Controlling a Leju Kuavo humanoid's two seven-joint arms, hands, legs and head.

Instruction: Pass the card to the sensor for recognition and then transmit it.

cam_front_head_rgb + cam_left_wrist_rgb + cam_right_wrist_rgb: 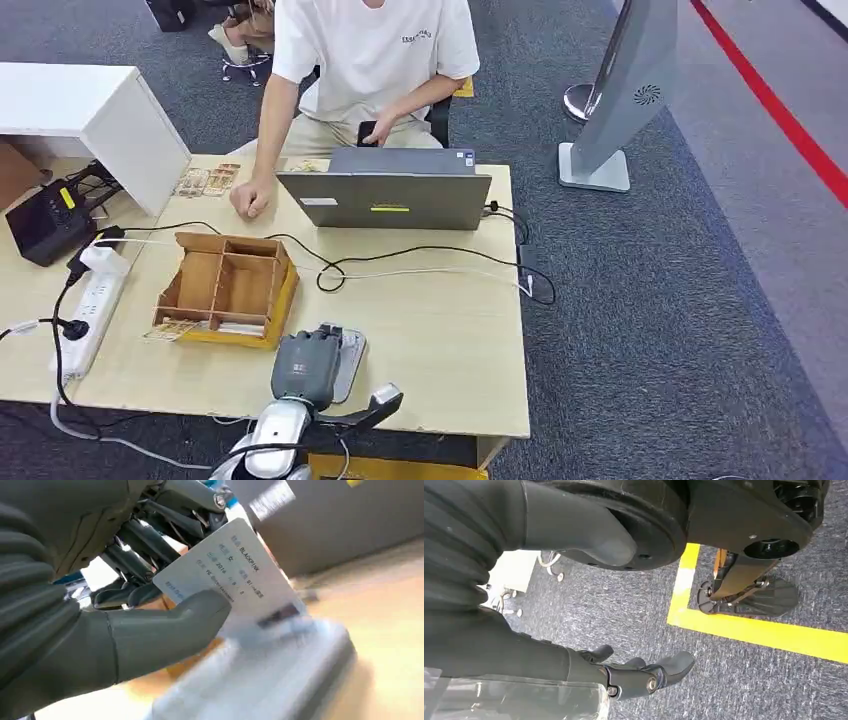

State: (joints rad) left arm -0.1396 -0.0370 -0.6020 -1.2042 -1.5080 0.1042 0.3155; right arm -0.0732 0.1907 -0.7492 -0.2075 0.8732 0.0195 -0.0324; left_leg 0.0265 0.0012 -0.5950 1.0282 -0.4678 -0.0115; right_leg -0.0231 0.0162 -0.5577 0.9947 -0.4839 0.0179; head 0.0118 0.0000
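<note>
In the head view, a pale wooden tabletop (440, 330) fills the left and centre of the frame. At its lower edge, near the bottom centre, the robot's left hand (303, 367) rests over a flat grey sensor (350, 362). The left wrist view shows this up close: the thumb and dark fingers (145, 545) pinch a white printed card (235, 577), its lower edge tilted down onto or just above the blurred grey sensor at the lower right of that frame; contact cannot be told. The right hand (639, 672) hangs over grey carpet, fingers loosely curled and apart, holding nothing. A person (370, 60) sits at the top centre behind a laptop (388, 195). Judging from this, the card is at the recognition step; handing it on remains.
</note>
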